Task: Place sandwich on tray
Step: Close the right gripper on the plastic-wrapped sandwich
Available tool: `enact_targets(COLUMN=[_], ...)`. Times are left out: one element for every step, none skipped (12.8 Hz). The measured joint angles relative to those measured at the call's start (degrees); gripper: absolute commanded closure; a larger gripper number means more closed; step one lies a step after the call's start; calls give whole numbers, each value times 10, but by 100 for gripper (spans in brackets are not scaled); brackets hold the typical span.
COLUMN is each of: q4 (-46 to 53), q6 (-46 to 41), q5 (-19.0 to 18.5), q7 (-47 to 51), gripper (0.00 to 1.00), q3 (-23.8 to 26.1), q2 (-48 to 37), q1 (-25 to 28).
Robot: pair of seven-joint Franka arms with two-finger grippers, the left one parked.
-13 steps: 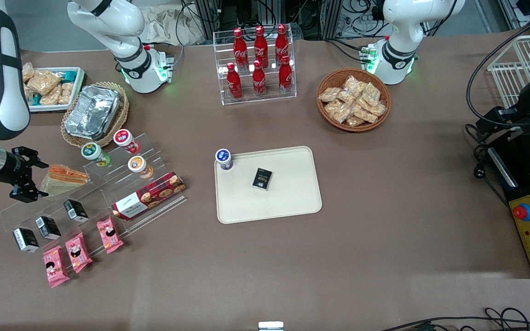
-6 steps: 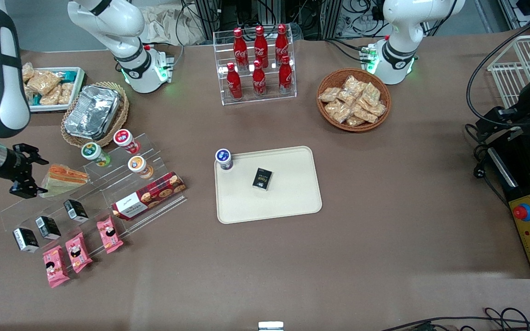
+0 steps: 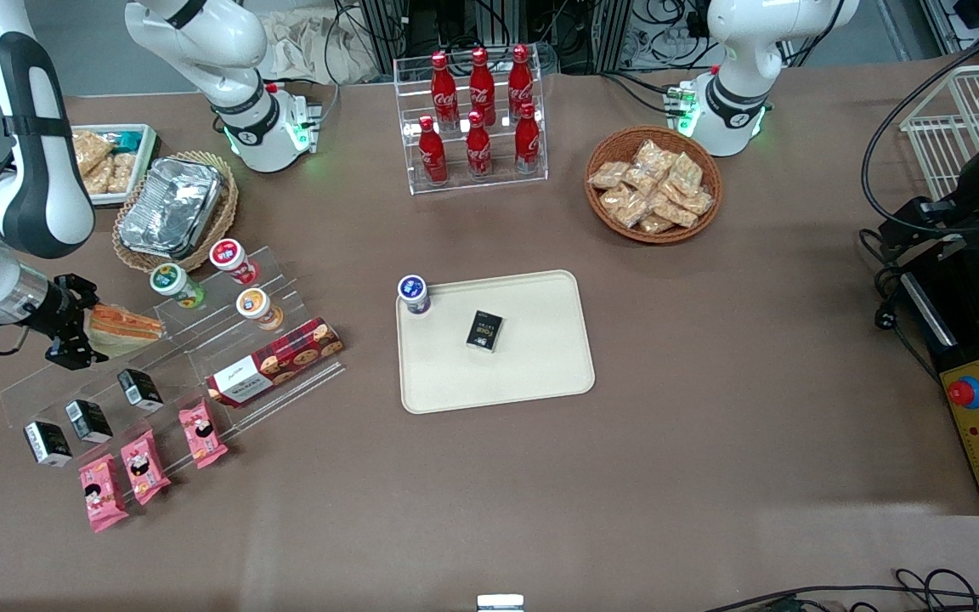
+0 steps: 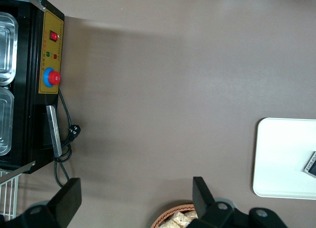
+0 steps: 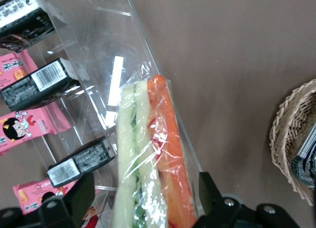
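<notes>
End effector (image 3: 82, 327) positioned at sandwich (image 3: 120, 325), fingers (image 5: 66, 206) apart, wedge straddled, not yet clamped. Sandwich rested on clear stand, well apart from tray (image 3: 532, 374). Gentle squeeze advised; wrap judged slippery, bread soft.

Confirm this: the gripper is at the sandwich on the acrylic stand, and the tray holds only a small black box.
Not quite. The front view shows the tray holds a small black box and a blue-lidded cup. The gripper is at the sandwich on the acrylic stand.
</notes>
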Motion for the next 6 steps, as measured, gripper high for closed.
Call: enact_targets(q4=[-2, -8, -14, -16, -16, -16], q6=[5, 14, 24, 27, 28, 29], q5=[0, 0, 0, 0, 0, 0], q7=[0, 0, 0, 0, 0, 0], gripper=[46, 54, 62, 64, 67, 82], q3=[0, 0, 0, 0, 0, 1], q2=[0, 0, 0, 0, 0, 0], q1=[0, 0, 0, 0, 0, 0])
